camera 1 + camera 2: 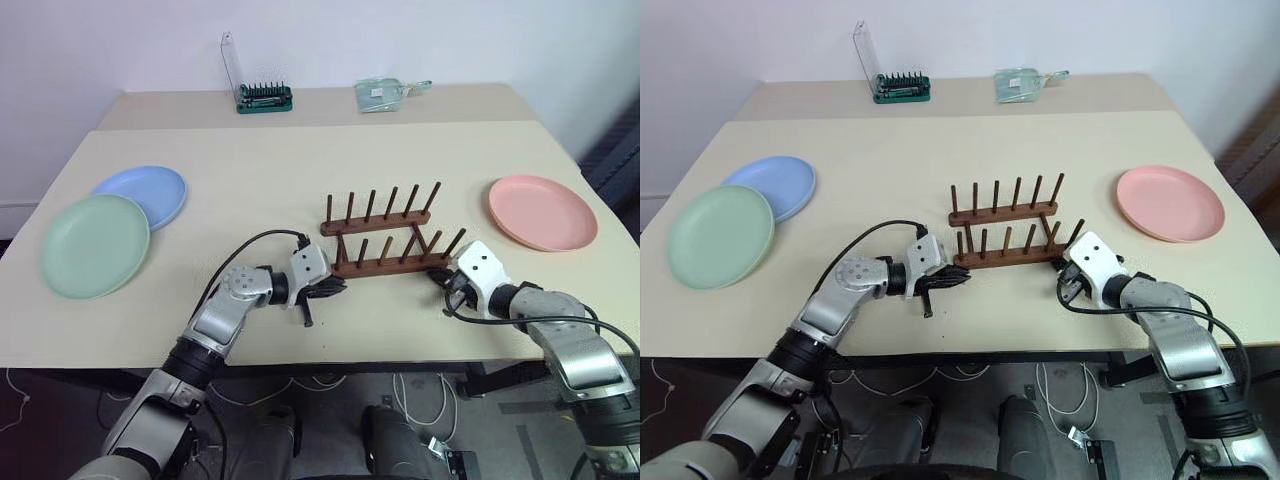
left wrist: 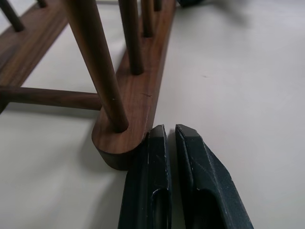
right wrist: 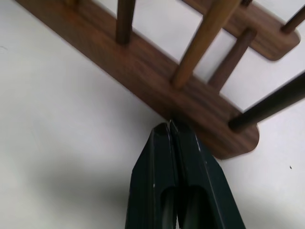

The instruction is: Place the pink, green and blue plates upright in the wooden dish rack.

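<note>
Head stereo pair looks forward and down over the beige table (image 1: 300, 170) from above; both eyes share the whole tabletop. Left wrist camera sits very close at table level, facing one end of the wooden dish rack (image 2: 128, 138). Right wrist camera faces its opposite end, equally near.

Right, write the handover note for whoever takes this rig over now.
Left gripper: shut, empty, tips at the left end of the wooden dish rack's near rail.
Right gripper: shut, empty, tips against the near rail by its right end.
Rack stands mid-table with no plates in it.
Green plate and blue plate lie flat at the table's left, blue tucked under green's edge; pink plate flat at the right.
Done: none racked. Left: all three plates.
</note>
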